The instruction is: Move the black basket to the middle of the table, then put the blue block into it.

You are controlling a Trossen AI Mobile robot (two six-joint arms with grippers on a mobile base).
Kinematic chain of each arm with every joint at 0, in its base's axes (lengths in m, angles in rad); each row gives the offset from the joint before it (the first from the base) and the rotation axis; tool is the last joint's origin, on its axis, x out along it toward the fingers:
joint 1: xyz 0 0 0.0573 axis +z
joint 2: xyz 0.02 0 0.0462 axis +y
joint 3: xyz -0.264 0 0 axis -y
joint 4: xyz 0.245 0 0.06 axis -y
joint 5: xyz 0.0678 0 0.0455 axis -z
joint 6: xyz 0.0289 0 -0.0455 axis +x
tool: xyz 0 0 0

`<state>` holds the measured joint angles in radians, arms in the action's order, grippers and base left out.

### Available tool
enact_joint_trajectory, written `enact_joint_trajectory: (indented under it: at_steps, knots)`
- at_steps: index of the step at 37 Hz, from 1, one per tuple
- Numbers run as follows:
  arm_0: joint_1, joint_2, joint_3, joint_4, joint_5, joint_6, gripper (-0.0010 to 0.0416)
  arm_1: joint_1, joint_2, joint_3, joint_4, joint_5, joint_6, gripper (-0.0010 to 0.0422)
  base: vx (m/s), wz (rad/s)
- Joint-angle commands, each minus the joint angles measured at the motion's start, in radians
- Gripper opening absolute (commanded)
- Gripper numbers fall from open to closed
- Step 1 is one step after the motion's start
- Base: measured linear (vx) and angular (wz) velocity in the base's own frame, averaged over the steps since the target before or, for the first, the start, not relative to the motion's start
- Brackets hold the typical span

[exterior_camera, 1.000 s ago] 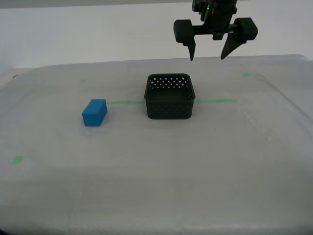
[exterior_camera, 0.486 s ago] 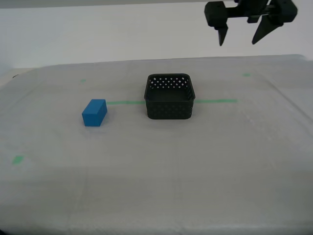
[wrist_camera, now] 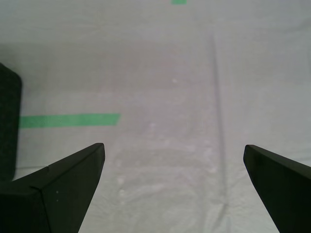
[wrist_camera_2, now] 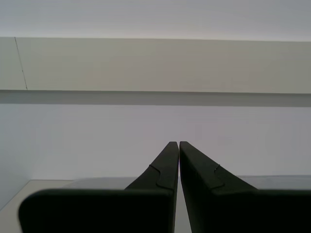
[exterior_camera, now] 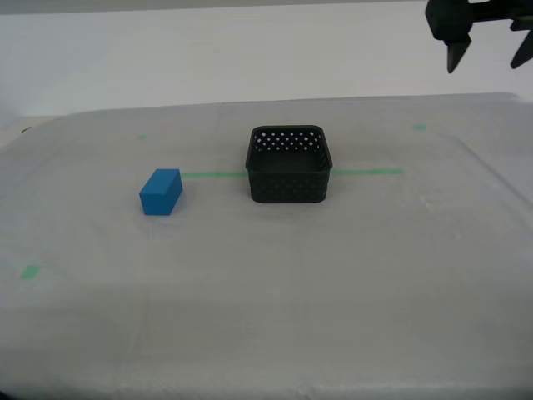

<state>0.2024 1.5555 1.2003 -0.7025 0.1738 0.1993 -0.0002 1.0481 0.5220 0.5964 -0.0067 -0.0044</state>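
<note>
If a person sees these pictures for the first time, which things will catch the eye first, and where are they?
The bright blue block stands out most: it lies alone on the pale table, toward the exterior view's left, apart from the black basket. The basket sits near the middle, on the green tape line, and looks empty. High at the exterior view's top right, my first end effector hangs open above the table, holding nothing.

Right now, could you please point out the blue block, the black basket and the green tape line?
blue block (exterior_camera: 160, 192): exterior view, front face.
black basket (exterior_camera: 289, 185): exterior view, front wall.
green tape line (exterior_camera: 366, 172): exterior view, stretch beside basket.
</note>
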Motion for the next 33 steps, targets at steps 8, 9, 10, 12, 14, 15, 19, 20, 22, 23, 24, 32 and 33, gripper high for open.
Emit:
enact_joint_trajectory:
  at_steps: [8,9,10,12,14,15,19,20,22,23,24,32,33]
  knots:
    - [-0.144,-0.016,-0.066,0.094,-0.101,-0.101,0.0400,0.000,0.000,0.001,0.004,0.000,0.002,0.0000,0.000,0.000]
    - [-0.153,-0.016,-0.073,0.107,-0.110,-0.101,0.0400,0.000,0.000,0.001,0.003,0.000,0.002,0.0000,0.000,0.000]
    - [-0.162,-0.016,-0.079,0.118,-0.116,-0.102,0.0400,0.000,0.000,0.001,0.003,0.000,0.002,0.0000,0.000,0.000]
    - [-0.173,-0.016,-0.087,0.137,-0.119,-0.103,0.0400,0.000,0.000,0.001,0.003,0.000,0.002,0.0000,0.000,0.000]
    - [-0.178,-0.012,-0.090,0.151,-0.119,-0.103,0.0400,0.000,0.000,0.001,0.003,0.000,0.002,0.0000,0.000,0.000]
    - [-0.179,-0.009,-0.090,0.159,-0.117,-0.105,0.0400,0.000,0.000,0.001,0.003,0.000,0.002,0.0000,0.000,0.000]
    - [-0.178,-0.006,-0.089,0.177,-0.116,-0.114,0.0400,0.000,0.000,0.001,0.003,0.000,0.002,0.0000,0.000,0.000]
    - [-0.178,-0.006,-0.089,0.181,-0.116,-0.118,0.0400,0.000,0.000,0.001,0.004,0.000,0.002,0.0000,0.000,0.000]
    - [-0.178,-0.006,-0.089,0.185,-0.116,-0.122,0.0400,0.000,0.000,0.001,0.003,0.000,0.002,0.0000,0.000,0.000]
    - [-0.177,-0.006,-0.089,0.185,-0.116,-0.122,0.0400,0.000,0.000,0.001,0.003,0.000,0.002,0.0000,0.000,0.000]
    - [-0.178,-0.006,-0.089,0.185,-0.116,-0.122,0.0400,0.000,0.000,0.001,0.003,0.000,0.002,0.0000,0.000,0.000]
    - [-0.177,-0.008,-0.089,0.185,-0.117,-0.122,0.0398,0.000,0.000,0.001,0.003,0.000,0.002,0.0000,0.000,0.000]
    - [-0.176,-0.008,-0.089,0.186,-0.117,-0.122,0.0399,0.000,0.000,0.001,0.003,0.000,0.002,0.0000,0.000,0.000]
